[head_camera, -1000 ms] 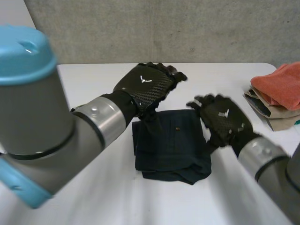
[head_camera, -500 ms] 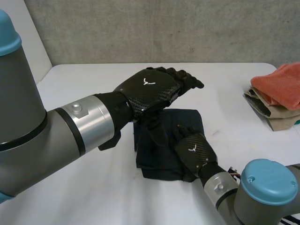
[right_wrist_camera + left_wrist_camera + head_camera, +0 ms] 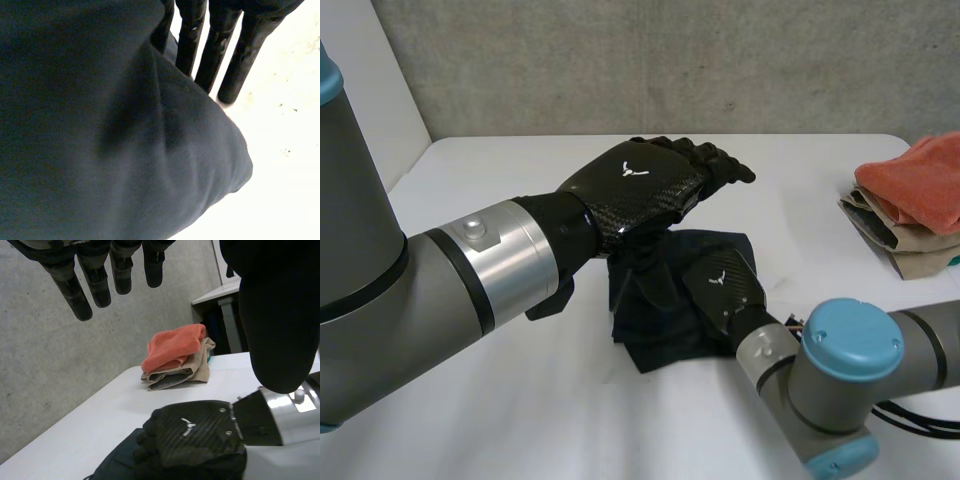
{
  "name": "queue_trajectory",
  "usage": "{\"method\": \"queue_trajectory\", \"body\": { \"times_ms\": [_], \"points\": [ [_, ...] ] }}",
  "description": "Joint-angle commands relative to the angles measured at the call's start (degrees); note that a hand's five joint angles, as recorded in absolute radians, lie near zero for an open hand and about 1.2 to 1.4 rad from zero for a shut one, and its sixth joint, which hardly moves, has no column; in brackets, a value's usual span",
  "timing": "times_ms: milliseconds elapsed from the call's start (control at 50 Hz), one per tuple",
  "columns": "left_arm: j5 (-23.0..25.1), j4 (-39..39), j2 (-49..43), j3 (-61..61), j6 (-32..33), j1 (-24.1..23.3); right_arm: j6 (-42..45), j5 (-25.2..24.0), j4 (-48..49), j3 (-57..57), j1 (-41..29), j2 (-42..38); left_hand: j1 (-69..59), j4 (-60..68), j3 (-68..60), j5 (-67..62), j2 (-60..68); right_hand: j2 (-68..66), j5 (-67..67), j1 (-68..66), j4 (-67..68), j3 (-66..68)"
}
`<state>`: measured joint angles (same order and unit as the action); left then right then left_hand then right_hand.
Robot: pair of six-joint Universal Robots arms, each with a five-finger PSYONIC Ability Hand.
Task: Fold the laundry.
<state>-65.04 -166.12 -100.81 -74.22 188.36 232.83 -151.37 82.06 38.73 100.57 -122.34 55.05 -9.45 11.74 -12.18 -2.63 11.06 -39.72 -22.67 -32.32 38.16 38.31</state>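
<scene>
A dark navy folded cloth [image 3: 645, 325] lies in the middle of the white table [image 3: 520, 160]. My left hand [image 3: 640, 185] hovers above the cloth's far part, open, with straight fingers [image 3: 95, 277] and the thumb [image 3: 280, 315] spread apart, touching nothing. My right hand [image 3: 725, 285] rests back-up on the right part of the cloth, below the left hand [image 3: 192, 437]. In the right wrist view the dark cloth [image 3: 115, 130] bulges up against the palm of the right hand [image 3: 227, 45], beside the cloth's edge and the bare table [image 3: 285, 150].
A stack of folded cloths, orange [image 3: 920, 180] over beige [image 3: 905, 250], sits at the table's right edge, and appears again as a folded stack [image 3: 175, 357] in the left wrist view. A grey wall [image 3: 670, 60] stands behind the table.
My right hand moved from beside the cloth's right edge round the near side onto the cloth. The left hand shifted slightly right and stayed open above it.
</scene>
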Motion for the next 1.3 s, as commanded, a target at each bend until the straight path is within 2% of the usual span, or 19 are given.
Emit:
{"method": "queue_trajectory", "body": {
  "times_ms": [20, 160, 220, 300, 320, 380, 400, 500, 580, 700, 820, 900, 960, 1140, 1300],
  "points": [
    [0.0, 0.0, 0.0, -0.3, 0.0, 0.1, -0.6, -0.1, -3.1, -5.7, 0.6, -2.3, -1.1, -1.2, 1.6, 2.1, -0.5, -40.3, -47.3, -47.7, 41.8, 41.7],
    [0.0, 0.0, 0.1, -0.2, 0.0, 0.1, -0.6, -0.9, -11.6, -7.8, 4.4, -1.1, -1.1, -1.2, 1.6, 2.1, -0.5, -40.3, -47.3, -47.7, 41.8, 41.7],
    [0.0, 0.0, 0.1, -0.2, 0.1, 0.1, -0.5, -3.8, -15.0, -7.8, 9.0, 1.2, -1.1, -1.2, 1.6, 2.1, -0.5, -40.3, -47.3, -47.7, 41.8, 41.7],
    [0.0, -0.1, 0.1, -0.2, 0.0, 0.3, 0.1, -10.8, -16.7, -8.4, 14.5, 3.5, -1.1, -1.2, 1.6, 2.1, -0.5, -40.3, -47.3, -47.7, 41.8, 41.7],
    [0.0, -0.1, 0.1, -0.2, 0.0, 0.3, 0.1, -14.1, -16.7, -9.3, 16.7, 3.9, -1.1, -1.2, 1.6, 2.1, -0.5, -40.3, -47.3, -47.7, 41.8, 41.7],
    [0.0, -0.1, 0.1, -0.2, 0.0, 0.4, -0.2, -18.8, -16.7, -11.7, 20.0, 4.7, -1.1, -1.2, 1.6, 2.1, -0.5, -40.3, -47.3, -47.7, 41.8, 41.7],
    [0.0, -0.1, 0.1, -0.2, 0.1, 0.4, -0.3, -21.7, -16.6, -13.9, 21.8, 5.2, -1.1, -1.2, 1.6, 2.1, -0.5, -40.3, -47.3, -47.7, 41.8, 41.7],
    [0.0, -0.1, 0.1, -0.2, 0.0, 0.4, -1.8, -27.0, -16.4, -22.9, 25.9, 4.6, -1.1, -1.2, 1.6, 2.1, -0.5, -40.3, -47.3, -47.7, 41.8, 41.7],
    [0.1, -0.1, 0.1, -0.2, 0.0, 0.4, -7.9, -29.0, -16.0, -31.8, 29.6, 3.4, -1.1, -1.2, 1.6, 2.1, -0.5, -40.3, -47.3, -47.7, 41.8, 41.7],
    [0.1, -0.1, 0.1, -0.2, 0.0, 0.5, -21.0, -33.1, -8.3, -42.5, 35.8, 1.5, -1.1, -1.2, 1.6, 2.1, -0.5, -40.3, -47.3, -47.7, 41.8, 41.7],
    [0.1, -0.2, 0.1, -0.2, 0.0, 0.4, -33.4, -38.7, 5.5, -46.0, 44.5, -1.9, -0.9, -1.4, 1.8, 2.2, -0.7, -40.3, -47.3, -47.7, 41.8, 41.7],
    [0.2, -0.3, 0.1, -0.2, 0.0, 0.4, -37.4, -42.4, 10.2, -47.3, 47.5, -5.4, -1.1, -1.2, 1.6, 2.1, -0.5, -40.3, -47.3, -47.7, 41.8, 41.7],
    [0.2, -0.3, 0.1, -0.2, 0.0, 0.4, -37.1, -44.7, 11.1, -47.5, 50.3, -7.5, -1.1, -1.2, 1.6, 2.1, -0.5, -40.3, -47.3, -47.7, 41.8, 41.7],
    [0.1, -0.3, 0.0, -0.5, 0.0, 0.4, -34.4, -55.8, 11.2, -48.0, 58.8, -18.3, -1.1, -1.2, 1.6, 2.1, -0.5, -40.3, -47.3, -47.7, 41.8, 41.7],
    [0.1, -0.3, -0.3, -0.7, 0.0, 0.2, -32.4, -59.0, 11.7, -45.2, 61.7, -21.9, -1.1, -1.2, 1.6, 2.1, -0.5, -40.3, -47.3, -47.7, 41.8, 41.7]
  ]
}}
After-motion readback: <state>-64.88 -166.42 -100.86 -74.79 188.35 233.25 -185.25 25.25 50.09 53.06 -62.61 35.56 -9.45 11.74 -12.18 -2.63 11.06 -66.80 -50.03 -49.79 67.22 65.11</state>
